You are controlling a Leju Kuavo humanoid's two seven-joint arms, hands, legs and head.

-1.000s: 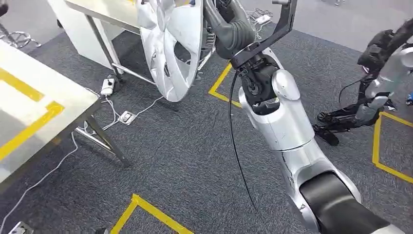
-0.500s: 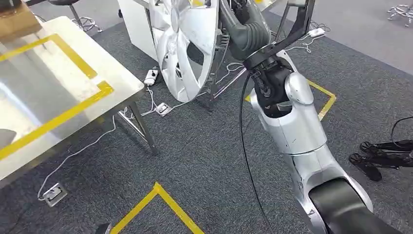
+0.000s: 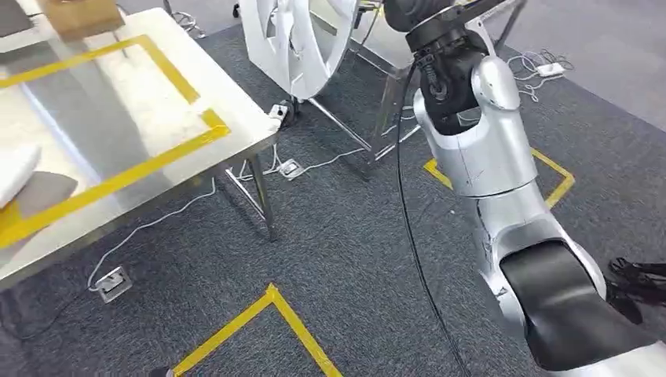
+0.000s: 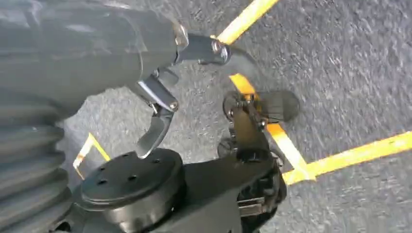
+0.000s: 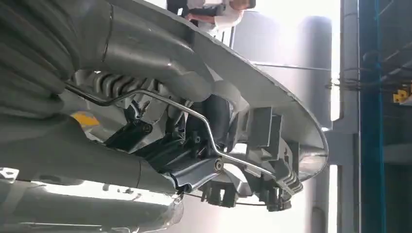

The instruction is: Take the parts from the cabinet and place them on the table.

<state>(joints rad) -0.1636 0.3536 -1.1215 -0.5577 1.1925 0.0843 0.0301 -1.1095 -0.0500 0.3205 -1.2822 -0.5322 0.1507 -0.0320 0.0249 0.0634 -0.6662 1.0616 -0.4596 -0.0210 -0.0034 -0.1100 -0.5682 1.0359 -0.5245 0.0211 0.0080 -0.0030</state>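
Right hand carrying the hubcap, metal table off to the left

The right hand [image 5: 160, 145] has its fingers wrapped around the rim of the silver hubcap [image 3: 294, 35], thumb on one side and darker fingers tucked into the clips and wire ring on the back, so it's a proper grip. In the head view the hubcap hangs upright in the air at the top of the frame, above the grey carpet [image 3: 338, 251] and just past the corner of the steel table [image 3: 118, 149] with yellow tape lines on it. The left hand [image 4: 160, 97] hangs down over the carpet with nothing in it, fingers loose and apart. A cardboard box [image 3: 78, 16] sits at the table's far edge.
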